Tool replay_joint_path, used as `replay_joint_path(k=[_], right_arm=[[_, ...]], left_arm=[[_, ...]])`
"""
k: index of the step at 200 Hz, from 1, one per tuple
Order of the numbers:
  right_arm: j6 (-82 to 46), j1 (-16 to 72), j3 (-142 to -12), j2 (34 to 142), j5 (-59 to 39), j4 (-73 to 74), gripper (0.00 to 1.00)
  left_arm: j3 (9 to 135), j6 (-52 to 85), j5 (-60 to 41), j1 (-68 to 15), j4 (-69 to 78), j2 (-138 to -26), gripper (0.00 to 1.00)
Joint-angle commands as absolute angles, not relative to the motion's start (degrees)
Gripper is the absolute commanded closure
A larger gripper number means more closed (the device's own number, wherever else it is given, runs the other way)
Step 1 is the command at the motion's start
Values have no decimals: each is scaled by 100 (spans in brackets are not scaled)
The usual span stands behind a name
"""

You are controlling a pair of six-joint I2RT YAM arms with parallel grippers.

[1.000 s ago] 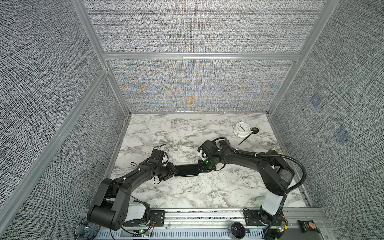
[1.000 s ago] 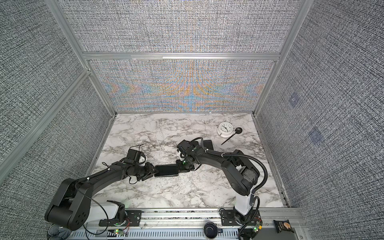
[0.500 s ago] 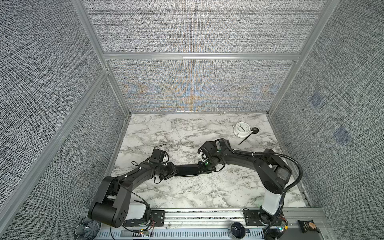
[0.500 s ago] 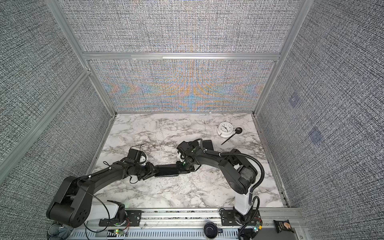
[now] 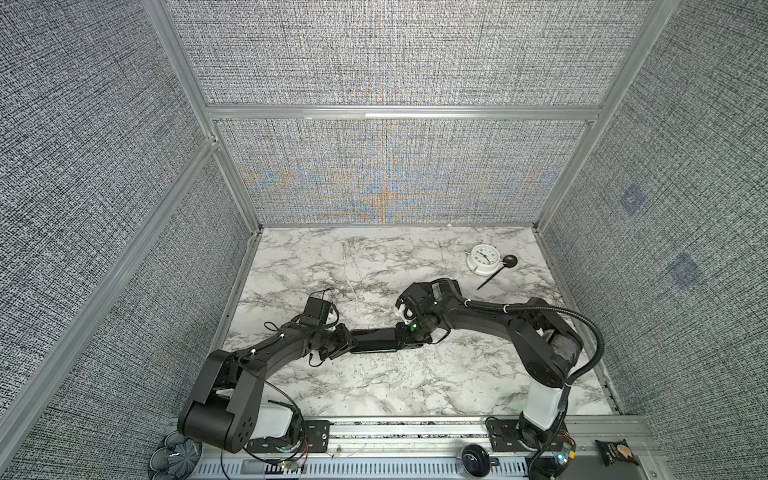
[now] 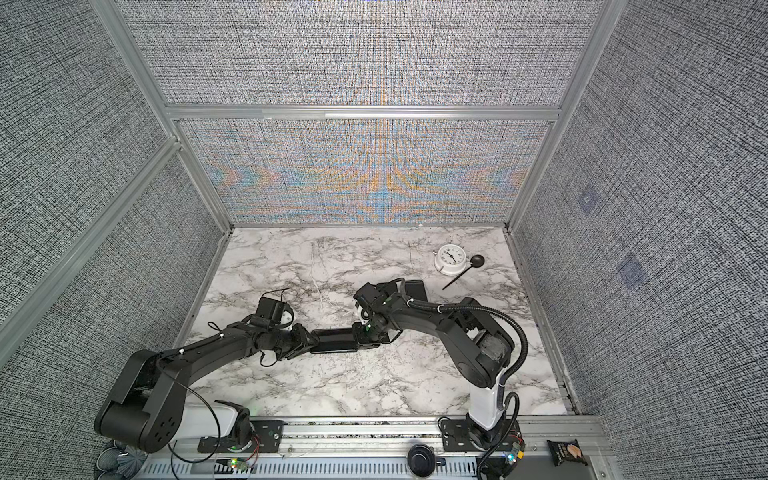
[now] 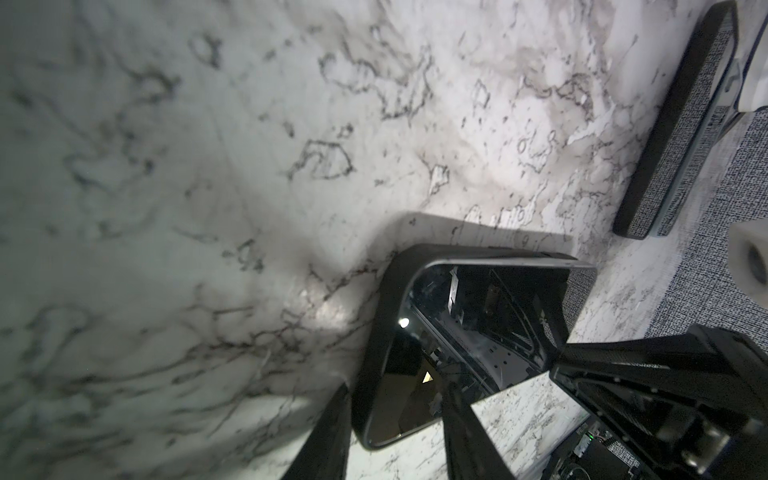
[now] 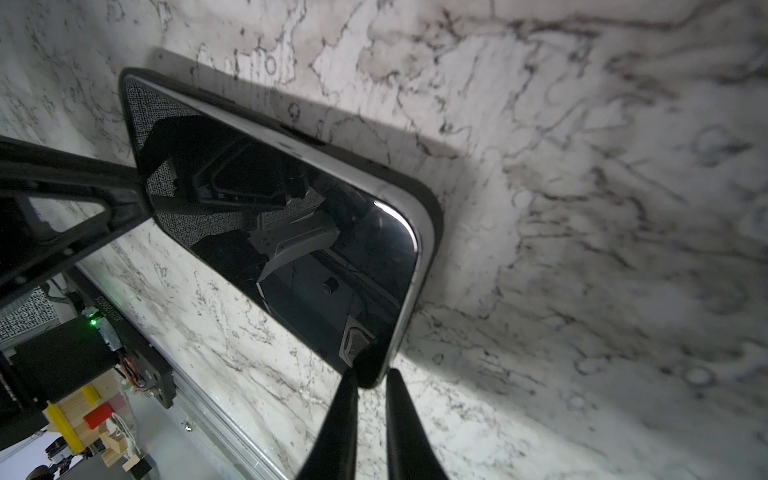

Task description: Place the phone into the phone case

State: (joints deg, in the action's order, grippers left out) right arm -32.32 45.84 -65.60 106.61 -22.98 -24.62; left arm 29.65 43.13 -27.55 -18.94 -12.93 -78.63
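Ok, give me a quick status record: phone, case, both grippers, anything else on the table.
phone: black, screen up, mid table
case: black, around the phone; rim shows at one end; whether fully seated, unclear
left gripper: jaws apart astride one end of the phone; grip unclear
right gripper: shut on the phone's opposite corner
other: white clock back right; second black slab partly under the right arm

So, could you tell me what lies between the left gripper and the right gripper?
The phone spans that gap, one end at the left gripper, the other at the right gripper; both top views show it.
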Motion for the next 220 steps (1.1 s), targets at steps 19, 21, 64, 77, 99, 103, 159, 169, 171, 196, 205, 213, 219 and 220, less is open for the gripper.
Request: replay_joint_path(k=[19, 21, 64, 77, 99, 103, 159, 169, 171, 196, 205, 213, 219, 220], right_arm=[[-3272, 4643, -6505, 10741, -2500, -2167, 86], [-3277, 4641, -6504, 10745, -2504, -2159, 86], [-3296, 4649, -6478, 10810, -2549, -2060, 87], [-3304, 4666, -6486, 10824, -2549, -2043, 88], [-3313, 4660, -6486, 10885, -2563, -2001, 88], [-3312, 4658, -6486, 10894, -2566, -1993, 88], [-3324, 4667, -6486, 10971, -2562, -1904, 90], [-3327, 4676, -6495, 10998, -2574, -1890, 90], [-3330, 4676, -6495, 10998, -2575, -1890, 90], [-3317, 4694, -6504, 11008, -2559, -1887, 90], [-3315, 4695, -6512, 10991, -2558, -1906, 90], [-3305, 4702, -6513, 10949, -2522, -1951, 90], [-3282, 4704, -6513, 10877, -2464, -2024, 90], [-3280, 4703, -6517, 10866, -2449, -2041, 90]], left_arm=[[2918, 4302, -2594, -1931, -1477, -7937, 62], [2918, 4306, -2593, -1933, -1472, -7941, 62], [2918, 4309, -2598, -1951, -1450, -7980, 62], [2927, 4311, -2598, -1950, -1448, -7998, 63], [2934, 4308, -2593, -1957, -1435, -8004, 63], [2932, 4311, -2599, -1958, -1438, -8007, 63], [2937, 4320, -2592, -1958, -1440, -8010, 63], [2943, 4322, -2587, -1960, -1432, -8010, 63], [2944, 4324, -2585, -1964, -1430, -8008, 63], [2944, 4322, -2589, -1963, -1424, -8009, 63], [2942, 4323, -2584, -1962, -1419, -8015, 63], [2943, 4324, -2569, -1964, -1436, -8009, 63], [2938, 4323, -2568, -1961, -1448, -7996, 63], [2937, 4324, -2567, -1961, -1449, -7997, 63]])
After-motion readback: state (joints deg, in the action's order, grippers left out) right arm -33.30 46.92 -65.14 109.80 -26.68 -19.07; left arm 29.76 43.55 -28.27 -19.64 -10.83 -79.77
